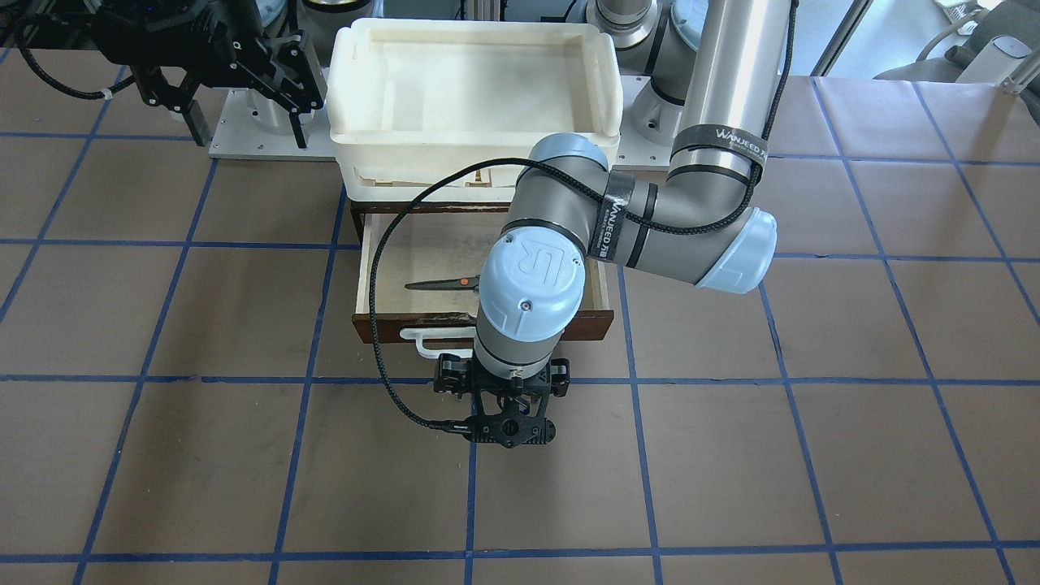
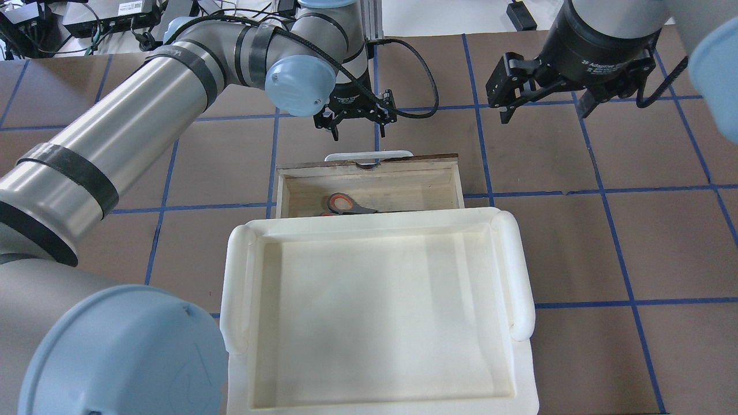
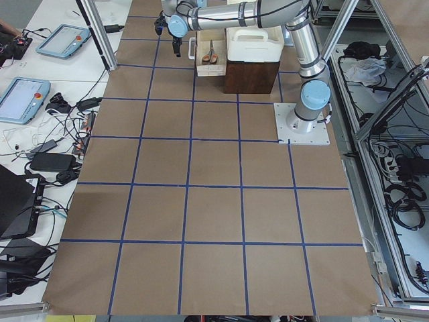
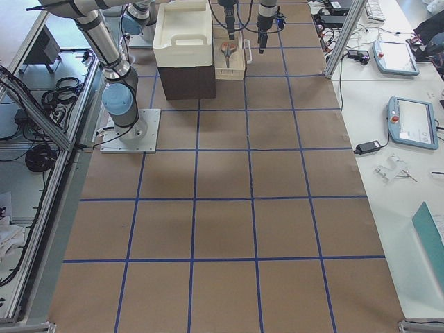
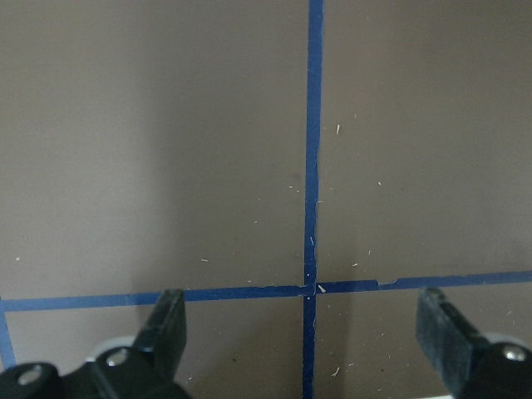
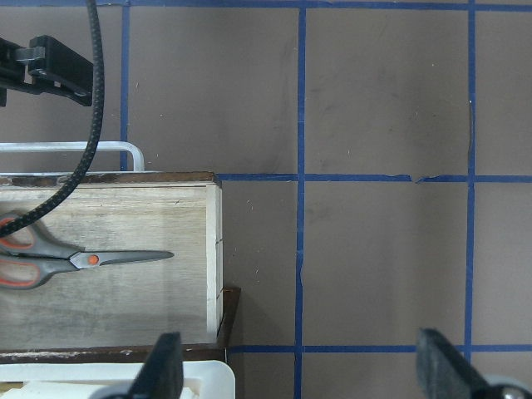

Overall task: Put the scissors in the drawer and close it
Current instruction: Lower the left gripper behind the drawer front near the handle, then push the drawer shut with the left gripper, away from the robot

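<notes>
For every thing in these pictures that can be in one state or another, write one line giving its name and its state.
drawer: open, pulled out.
scissors: blades shut, lying loose inside the drawer, not held.
left gripper: open, holding nothing.
right gripper: open, holding nothing.
tray: empty.

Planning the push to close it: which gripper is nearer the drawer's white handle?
Left. The left gripper hovers open just past the handle, on its far side from the robot; the right gripper hangs well off to the right of the drawer.
</notes>
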Controlling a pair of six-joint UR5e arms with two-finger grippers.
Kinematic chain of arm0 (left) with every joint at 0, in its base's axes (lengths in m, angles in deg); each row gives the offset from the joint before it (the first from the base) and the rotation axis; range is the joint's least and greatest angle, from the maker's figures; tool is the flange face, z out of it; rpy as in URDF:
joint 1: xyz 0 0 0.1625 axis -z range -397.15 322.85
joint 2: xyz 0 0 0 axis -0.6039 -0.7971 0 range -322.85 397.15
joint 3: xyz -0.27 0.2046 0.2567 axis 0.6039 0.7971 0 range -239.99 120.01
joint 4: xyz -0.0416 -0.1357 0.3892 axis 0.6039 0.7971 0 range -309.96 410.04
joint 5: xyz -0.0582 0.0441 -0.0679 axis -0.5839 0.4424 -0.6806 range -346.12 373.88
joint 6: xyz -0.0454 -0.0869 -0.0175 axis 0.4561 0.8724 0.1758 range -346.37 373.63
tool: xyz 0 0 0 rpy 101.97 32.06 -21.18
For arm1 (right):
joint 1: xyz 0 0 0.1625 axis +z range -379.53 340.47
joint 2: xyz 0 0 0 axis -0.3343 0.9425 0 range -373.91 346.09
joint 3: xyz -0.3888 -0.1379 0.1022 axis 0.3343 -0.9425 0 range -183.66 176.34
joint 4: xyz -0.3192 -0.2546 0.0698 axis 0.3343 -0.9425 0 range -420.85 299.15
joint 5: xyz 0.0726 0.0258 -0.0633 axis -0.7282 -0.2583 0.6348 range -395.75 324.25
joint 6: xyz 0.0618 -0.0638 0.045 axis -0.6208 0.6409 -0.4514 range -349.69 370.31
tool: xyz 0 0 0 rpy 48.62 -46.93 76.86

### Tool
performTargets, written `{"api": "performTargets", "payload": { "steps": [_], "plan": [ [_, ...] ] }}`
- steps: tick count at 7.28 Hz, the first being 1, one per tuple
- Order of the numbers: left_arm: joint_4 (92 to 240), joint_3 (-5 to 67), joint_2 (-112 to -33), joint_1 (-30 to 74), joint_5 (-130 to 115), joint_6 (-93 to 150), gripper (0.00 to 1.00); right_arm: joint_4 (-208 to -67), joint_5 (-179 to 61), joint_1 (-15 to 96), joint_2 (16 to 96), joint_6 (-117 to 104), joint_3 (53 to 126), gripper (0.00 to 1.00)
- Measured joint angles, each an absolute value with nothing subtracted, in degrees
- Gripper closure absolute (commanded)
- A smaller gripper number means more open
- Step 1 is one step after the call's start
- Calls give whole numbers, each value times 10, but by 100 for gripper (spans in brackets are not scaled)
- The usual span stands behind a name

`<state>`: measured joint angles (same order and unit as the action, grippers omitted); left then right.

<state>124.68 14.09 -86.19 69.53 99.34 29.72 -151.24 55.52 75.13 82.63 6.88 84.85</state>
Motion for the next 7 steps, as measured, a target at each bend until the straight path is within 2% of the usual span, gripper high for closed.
{"api": "performTargets", "payload": {
  "steps": [7],
  "plan": [
    [1352, 141, -854, 697, 971, 298, 0, -1522, 548, 752, 825, 70, 848, 0]
  ]
}}
